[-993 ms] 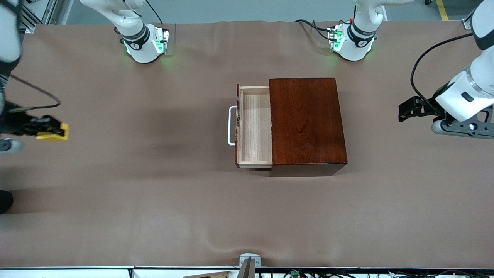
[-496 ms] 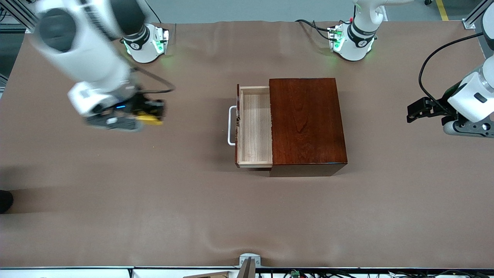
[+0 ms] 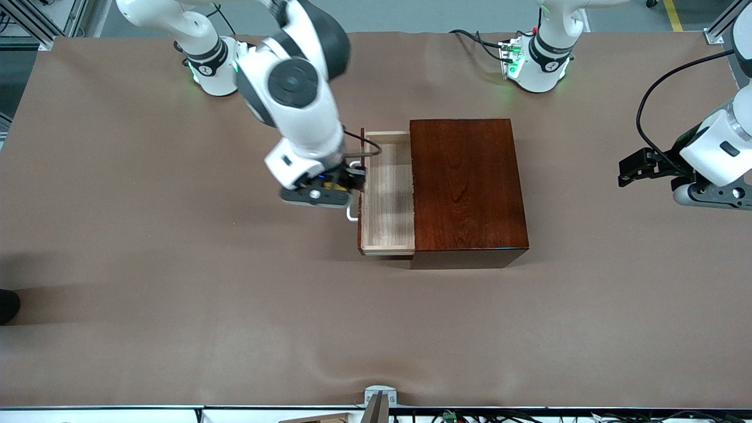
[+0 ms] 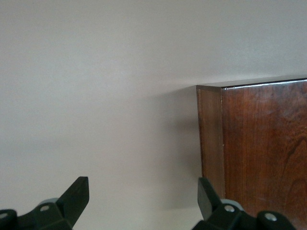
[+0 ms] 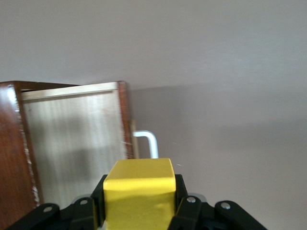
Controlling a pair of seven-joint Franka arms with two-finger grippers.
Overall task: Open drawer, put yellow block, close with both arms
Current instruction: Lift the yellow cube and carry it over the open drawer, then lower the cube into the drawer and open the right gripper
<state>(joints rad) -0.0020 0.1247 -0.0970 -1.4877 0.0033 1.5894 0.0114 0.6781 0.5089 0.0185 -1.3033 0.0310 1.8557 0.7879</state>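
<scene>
Brown table (image 3: pixel 176 264) | drawer (image 3: pixel 388 235) open toward right arm's end | right end effector (image 3: pixel 346 183) clamps yellow block (image 5: pixel 139 194) | left end effector (image 4: pixel 144 201) wide

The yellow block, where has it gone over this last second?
The right pincer, shut on the yellow block, carried it from the right arm's end of the table to the open drawer's handle. The drawer stayed open; the left pincer barely shifted.
</scene>
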